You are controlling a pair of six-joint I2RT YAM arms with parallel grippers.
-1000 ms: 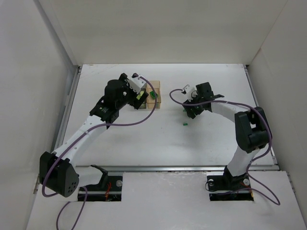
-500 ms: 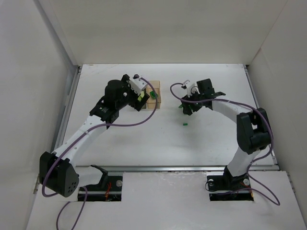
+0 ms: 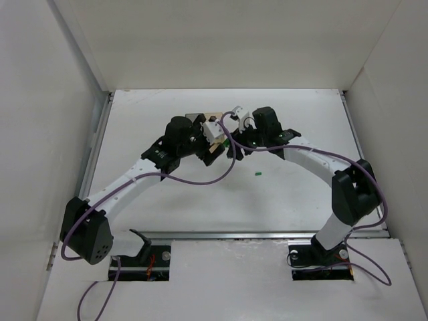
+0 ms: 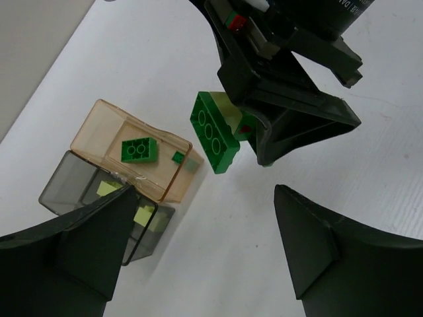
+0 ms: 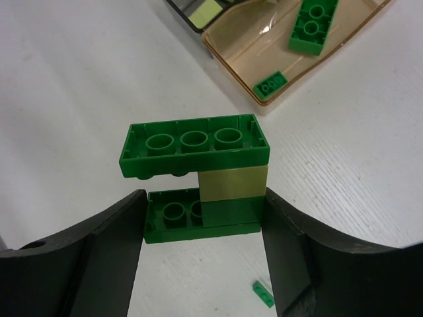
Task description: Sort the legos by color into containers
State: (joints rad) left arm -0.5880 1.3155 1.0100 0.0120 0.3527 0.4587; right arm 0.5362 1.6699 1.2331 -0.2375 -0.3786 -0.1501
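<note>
right jaws clamped on stacked legos (image 5: 195, 175), amber container (image 5: 258, 46) beyond

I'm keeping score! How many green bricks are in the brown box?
2. A bigger green brick lies in the middle of the brown box, and a tiny green brick sits by its corner.

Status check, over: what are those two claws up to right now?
Left gripper open, empty. Right gripper shut on green-and-yellow brick stack, near amber container holding green bricks. One small green piece loose on table.
</note>
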